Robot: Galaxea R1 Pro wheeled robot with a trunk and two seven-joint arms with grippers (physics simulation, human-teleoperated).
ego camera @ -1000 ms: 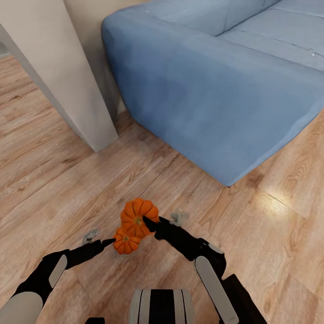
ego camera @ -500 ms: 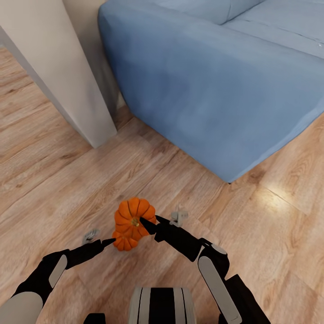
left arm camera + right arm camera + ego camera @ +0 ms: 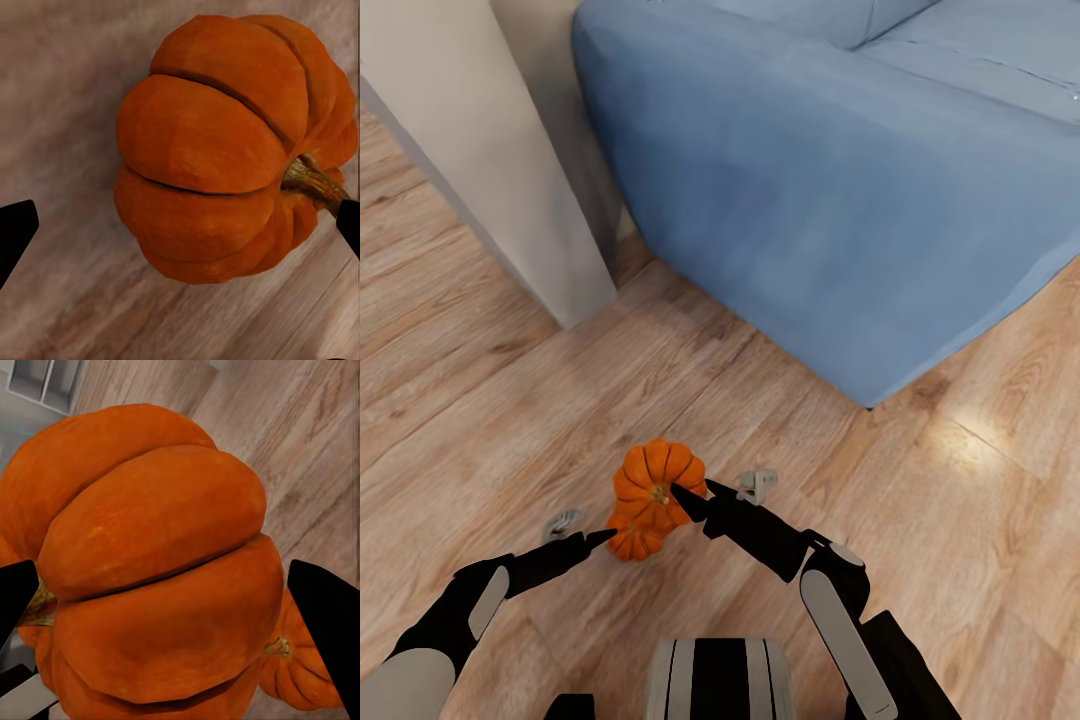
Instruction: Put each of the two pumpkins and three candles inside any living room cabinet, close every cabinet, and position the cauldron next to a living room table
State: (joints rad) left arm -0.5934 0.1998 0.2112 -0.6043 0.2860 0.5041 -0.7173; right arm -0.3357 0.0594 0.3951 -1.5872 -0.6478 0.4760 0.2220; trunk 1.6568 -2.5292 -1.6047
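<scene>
My right gripper [image 3: 692, 488] is shut on one orange ribbed pumpkin [image 3: 658, 480] and holds it just above the wood floor. In the right wrist view this pumpkin [image 3: 157, 577] sits between both black fingers. The second pumpkin [image 3: 630, 542] sits lower, partly hidden behind the held one, and also peeks out in the right wrist view [image 3: 304, 667]. My left gripper [image 3: 605, 540] points at its side. The left wrist view shows that pumpkin [image 3: 217, 157] between spread fingers, with a gap to one fingertip [image 3: 15, 229] and its stem near the other. The candles and cauldron are out of view.
A large blue sofa [image 3: 840, 190] stands close ahead, its near corner about an arm's length beyond the pumpkins. A pale wall end [image 3: 490, 170] juts out at the left. Open wood floor [image 3: 960, 520] lies to the right and left of my arms.
The held pumpkin moved slightly left, now covering more of the lower pumpkin. The view shifted a little. The left gripper stayed where it was.
</scene>
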